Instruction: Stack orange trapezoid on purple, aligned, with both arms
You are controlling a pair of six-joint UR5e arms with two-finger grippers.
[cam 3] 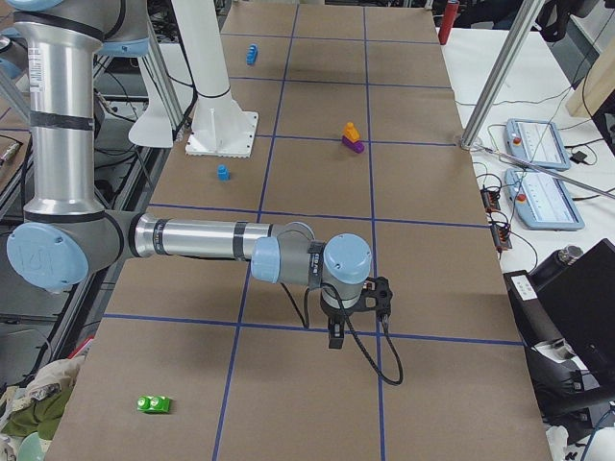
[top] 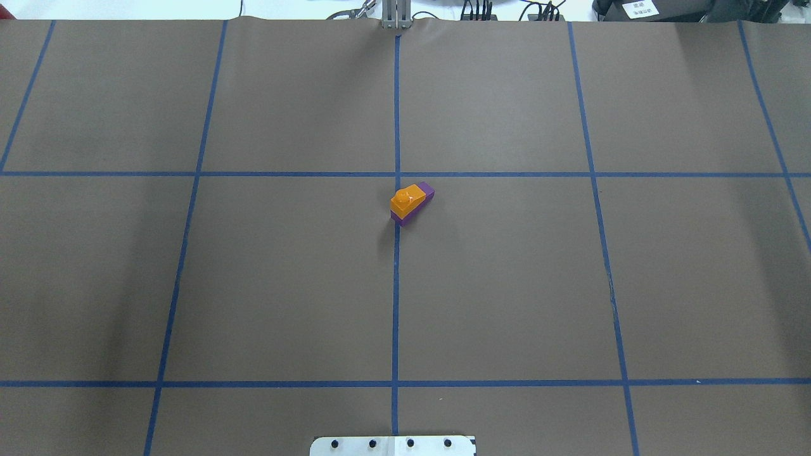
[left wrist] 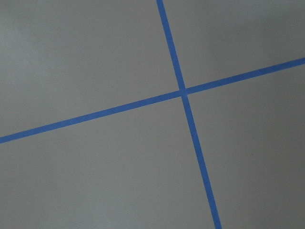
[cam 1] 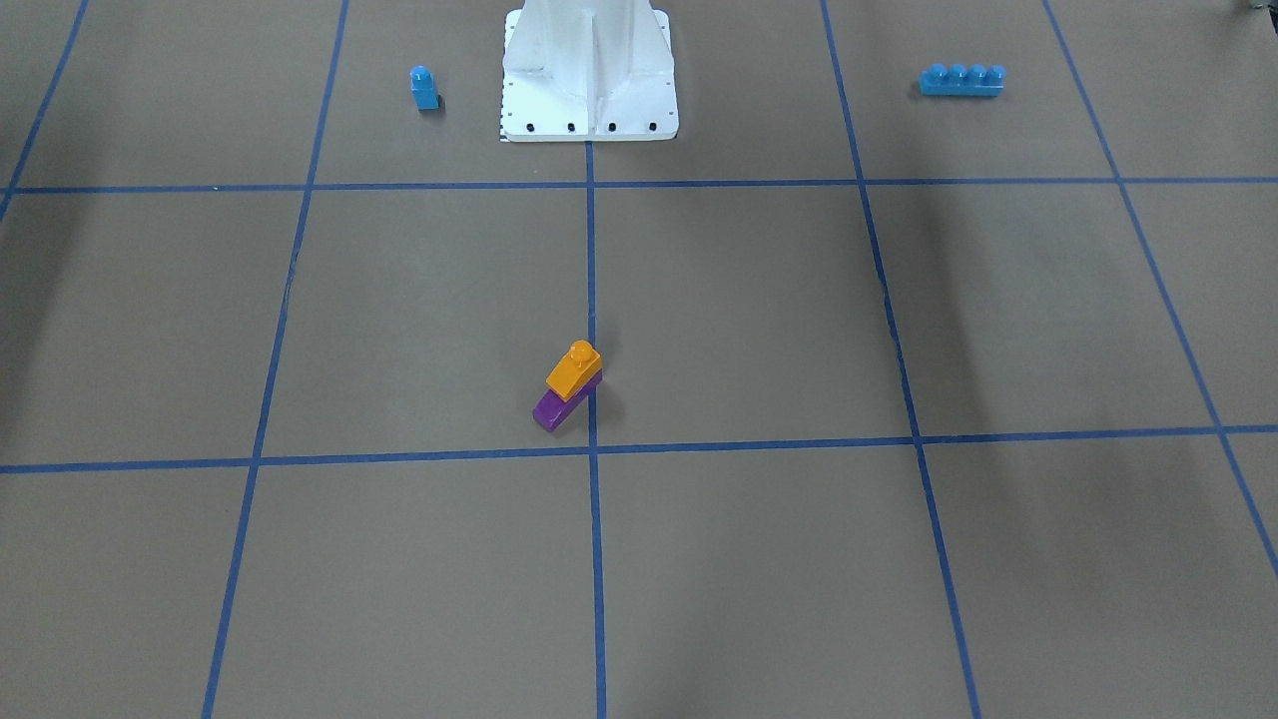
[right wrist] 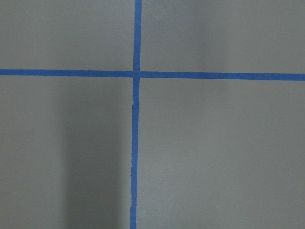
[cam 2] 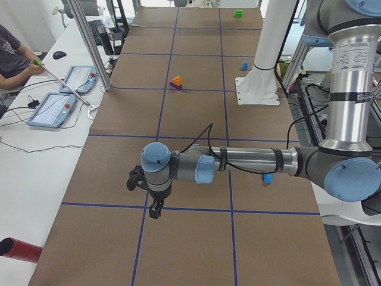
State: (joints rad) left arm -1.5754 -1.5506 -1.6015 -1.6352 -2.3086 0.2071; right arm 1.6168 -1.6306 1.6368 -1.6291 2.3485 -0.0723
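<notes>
The orange trapezoid sits on top of the purple brick near the table's middle, beside a blue tape line. Their sloped sides run the same way. The stack also shows in the overhead view, orange over purple. No gripper touches it. My left gripper hangs over the table far from the stack, seen only in the exterior left view. My right gripper hangs likewise, seen only in the exterior right view. I cannot tell whether either is open or shut. Both wrist views show only bare table and tape.
A small blue single-stud brick and a long blue four-stud brick flank the white robot base. A green brick lies near the table's right end. An operator sits beside tablets at the far side.
</notes>
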